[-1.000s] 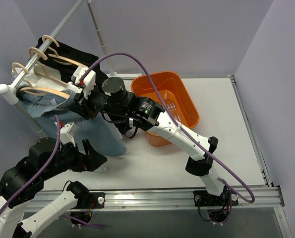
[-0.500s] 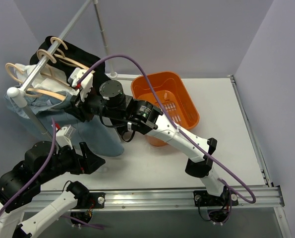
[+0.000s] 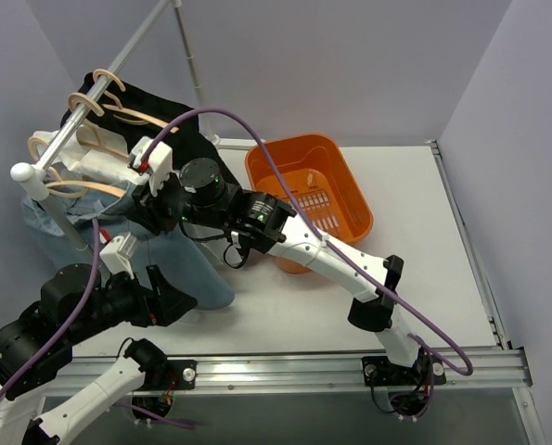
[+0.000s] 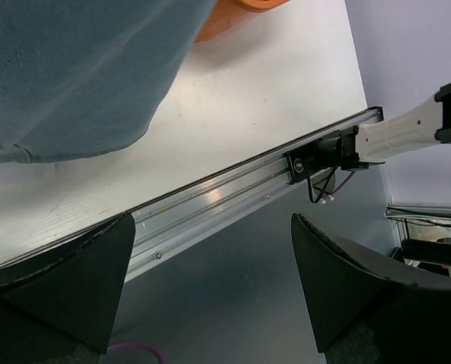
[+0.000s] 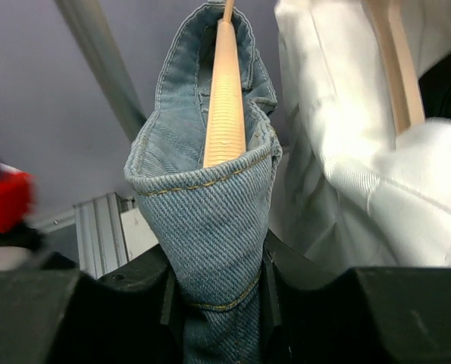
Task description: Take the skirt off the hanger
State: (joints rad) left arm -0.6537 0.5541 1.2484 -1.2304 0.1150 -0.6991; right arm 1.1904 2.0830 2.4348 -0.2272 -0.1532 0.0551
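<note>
Metal clothes rail has swung since a second ago under the right gripper's pull. It pinches the blue denim skirt, waistband stretched over the pale wooden hanger's tip, to slip it off. Below the hanger, the left gripper waits wide, empty.

Both arms share one build: the left arm and right arm have white tube-like links joined by fat, round black motor housings. A purple cable trails along each. Each wrist bears a small white camera box with a red spot. The left gripper has matte black, wedge-shaped fingers – the right gripper is black too.
</note>
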